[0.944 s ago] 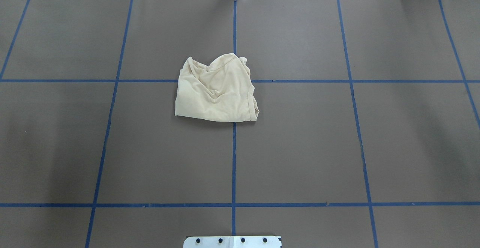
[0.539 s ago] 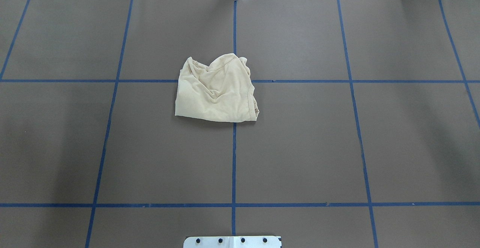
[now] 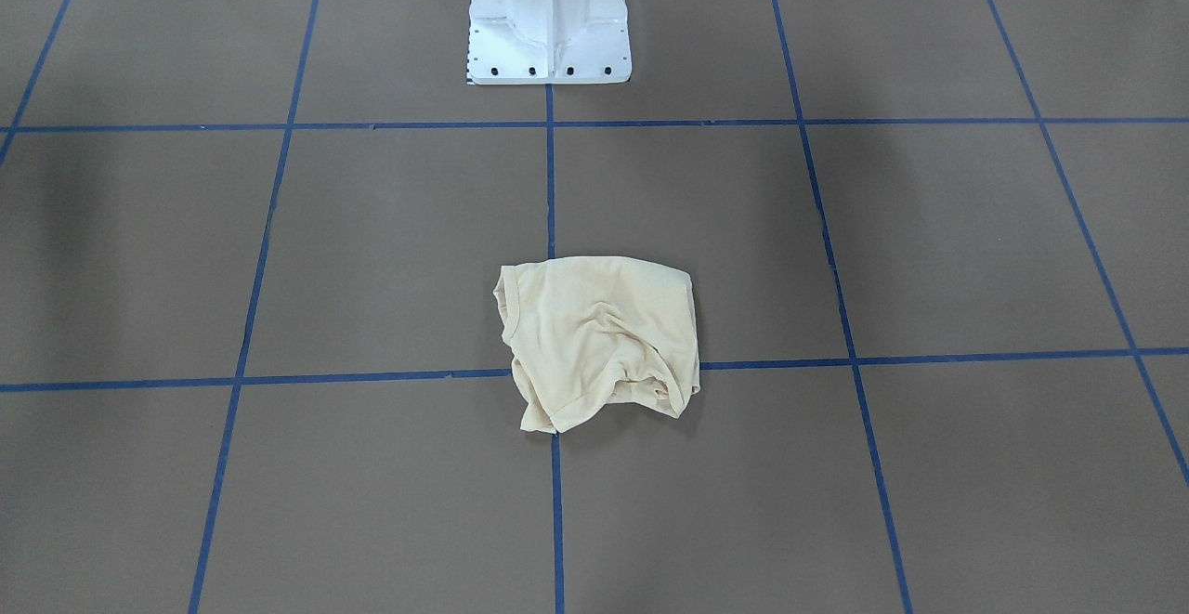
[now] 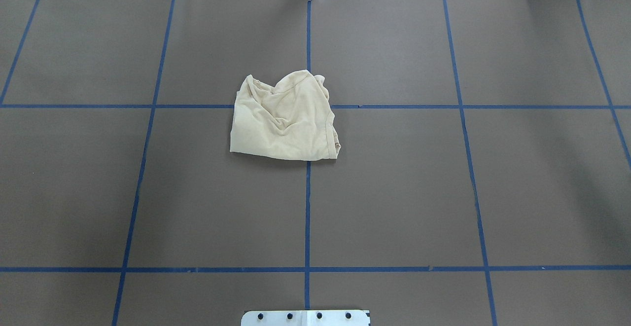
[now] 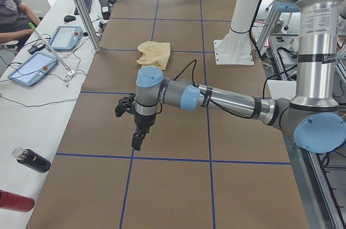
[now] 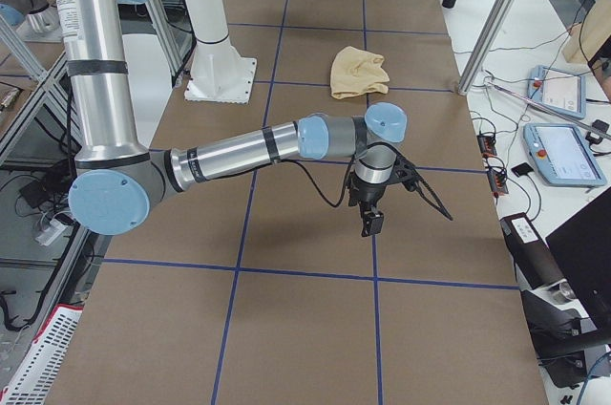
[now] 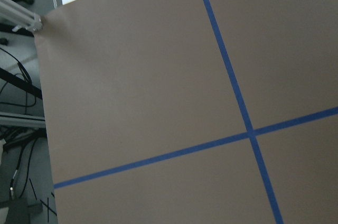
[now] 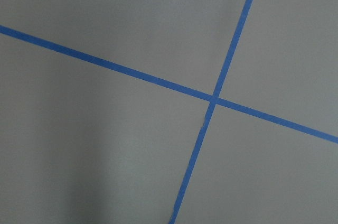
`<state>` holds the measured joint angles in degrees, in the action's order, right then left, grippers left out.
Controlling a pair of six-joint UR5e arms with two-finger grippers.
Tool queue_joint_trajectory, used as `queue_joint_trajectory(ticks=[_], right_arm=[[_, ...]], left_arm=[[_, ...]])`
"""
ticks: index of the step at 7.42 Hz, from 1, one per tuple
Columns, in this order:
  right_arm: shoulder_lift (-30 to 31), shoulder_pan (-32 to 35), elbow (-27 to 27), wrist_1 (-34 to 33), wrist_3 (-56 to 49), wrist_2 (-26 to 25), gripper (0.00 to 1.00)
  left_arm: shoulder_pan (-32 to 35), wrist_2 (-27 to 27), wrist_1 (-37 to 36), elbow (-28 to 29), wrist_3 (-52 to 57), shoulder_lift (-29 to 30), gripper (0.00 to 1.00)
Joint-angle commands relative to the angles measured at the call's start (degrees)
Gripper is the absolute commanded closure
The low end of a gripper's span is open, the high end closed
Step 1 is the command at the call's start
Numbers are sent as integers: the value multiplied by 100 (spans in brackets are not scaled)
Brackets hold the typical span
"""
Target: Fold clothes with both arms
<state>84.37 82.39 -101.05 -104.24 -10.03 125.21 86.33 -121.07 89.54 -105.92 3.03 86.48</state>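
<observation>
The left gripper (image 5: 123, 106) and right gripper (image 6: 420, 195), whose opening cannot be told, may pinch several wadded T-shirt (image 4: 283, 119) layers, lifting a lump.

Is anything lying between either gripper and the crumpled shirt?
Nothing visible does. The shirt lies alone on the brown table. The left gripper and right gripper hang toward opposite table ends, with the shirt and blue tape lines between.

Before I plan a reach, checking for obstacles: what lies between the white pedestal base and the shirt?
Only bare table cover and blue tape lines between pedestal base and shirt, per the front-facing view.
</observation>
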Motion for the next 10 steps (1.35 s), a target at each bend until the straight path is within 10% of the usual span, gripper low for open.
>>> queue_joint_trajectory(ticks=[1,10], right_arm=[[18,5,68,-61,54,239,0],[844,936,419,70,10,900,0]], left_arm=[[-2,-1344,-123,148,144,-532,0],[51,-1016,116,282,286,-412,0]])
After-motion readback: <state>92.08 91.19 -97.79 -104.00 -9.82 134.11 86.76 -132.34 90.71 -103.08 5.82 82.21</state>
